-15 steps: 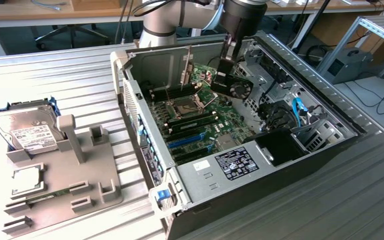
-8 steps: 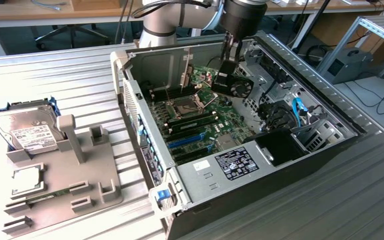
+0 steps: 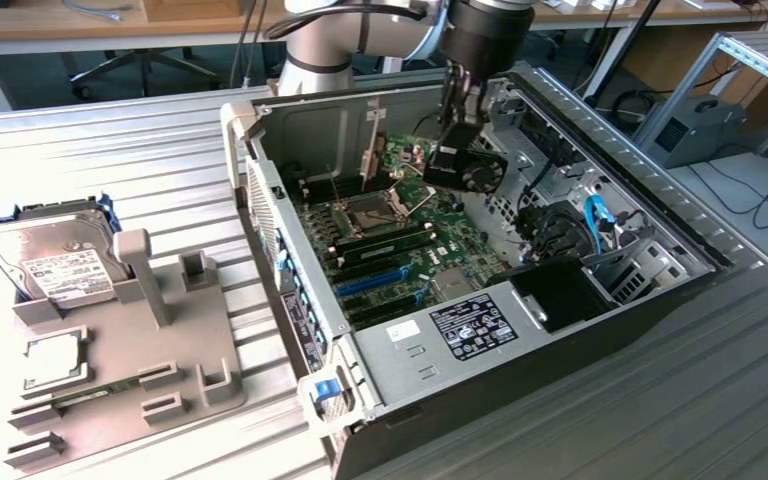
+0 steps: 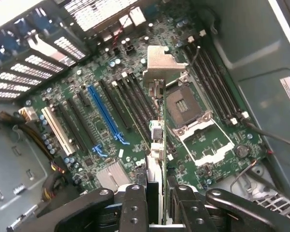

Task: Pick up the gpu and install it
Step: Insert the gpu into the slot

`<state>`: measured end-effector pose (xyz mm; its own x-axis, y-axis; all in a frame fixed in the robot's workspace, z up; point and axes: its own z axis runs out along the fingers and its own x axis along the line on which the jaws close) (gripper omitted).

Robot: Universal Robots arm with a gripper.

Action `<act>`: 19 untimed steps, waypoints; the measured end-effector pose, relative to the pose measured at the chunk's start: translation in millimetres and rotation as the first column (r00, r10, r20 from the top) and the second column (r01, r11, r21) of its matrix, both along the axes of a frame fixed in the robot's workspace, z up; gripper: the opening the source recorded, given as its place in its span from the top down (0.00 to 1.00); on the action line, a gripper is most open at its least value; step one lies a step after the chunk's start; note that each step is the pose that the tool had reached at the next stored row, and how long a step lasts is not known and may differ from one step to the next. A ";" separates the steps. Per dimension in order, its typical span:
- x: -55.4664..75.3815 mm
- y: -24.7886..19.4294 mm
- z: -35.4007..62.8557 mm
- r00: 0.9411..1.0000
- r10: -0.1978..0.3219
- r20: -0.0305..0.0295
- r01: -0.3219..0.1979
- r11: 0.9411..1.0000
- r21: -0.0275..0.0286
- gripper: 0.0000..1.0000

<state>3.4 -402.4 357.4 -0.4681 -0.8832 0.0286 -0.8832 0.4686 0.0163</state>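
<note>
One gpu point(image 4: 156, 145) edge-on over motherboard point(image 4: 79, 145)

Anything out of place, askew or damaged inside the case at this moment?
Nothing looks damaged or spilled. The claw holds the gpu edge-on above the board, apparently not plugged in. The CPU socket sits bare, with no cooler on it.

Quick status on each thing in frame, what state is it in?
gpu, gripped, hanging over the motherboard, not seated.
gripper, shut on the gpu.
computer case, lying on its side, panel off.
blue slot, empty.
processor socket, bare, no cooler.
hard drive, propped in the grey holder.
</note>
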 end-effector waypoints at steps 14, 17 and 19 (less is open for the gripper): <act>0.0 0.0 -0.4 0.981 0.195 0.000 -0.195 0.981 0.000 0.74; 0.0 0.0 -0.7 0.961 0.275 0.000 -0.275 0.961 0.000 0.74; 0.0 0.0 -0.8 0.952 0.308 0.000 -0.308 0.952 0.000 0.74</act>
